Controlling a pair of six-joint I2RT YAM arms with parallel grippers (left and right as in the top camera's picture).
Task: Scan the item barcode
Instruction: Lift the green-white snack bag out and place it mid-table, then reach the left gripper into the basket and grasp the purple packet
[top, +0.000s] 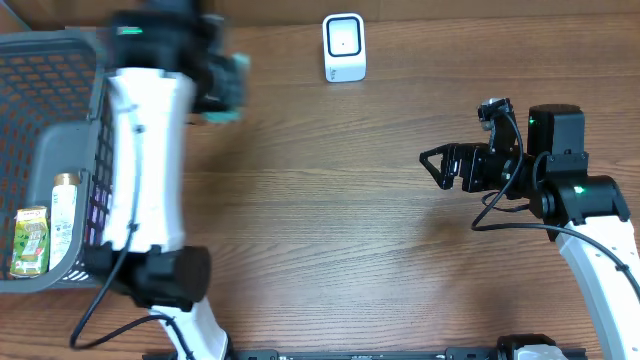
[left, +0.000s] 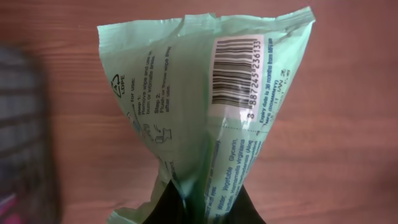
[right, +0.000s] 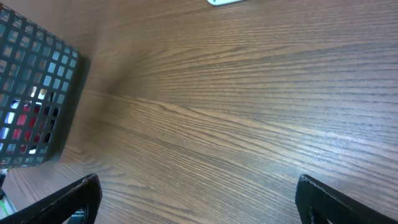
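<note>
Overhead, left to right: grey mesh basket (top: 60, 70) sits far left of the scanner (top: 344, 47); inside it a bottle (top: 64, 205) with a pale cap and a green carton (top: 30, 242) lie side by side, both well left of the scanner and nearer the front. Left arm rises just beside the basket, its wrist blurred in this view. Left fingers (left: 166, 208) are clamped together on the bottom end of the green pack (left: 180, 106), film bunched between them and the pack fanning out above. Pack is up off the worktop (top: 330, 250), left of the scanner and well apart from it, only a teal blur in the overhead. Barcode (left: 236, 71) is on a white label at the pack's upper right in the left wrist view, bars sharp, facing that camera; can't tell from these views whether it faces the scanner. Scanner is white, at the back of the worktop, roughly centre. Right fingers (right: 78, 199) are spread wide apart with nothing between them, over bare wood right of the scanner and nearer the front, tips pointing to the basket side. Right wrist view shows the basket corner at left and a sliver of the scanner at the top edge
</note>
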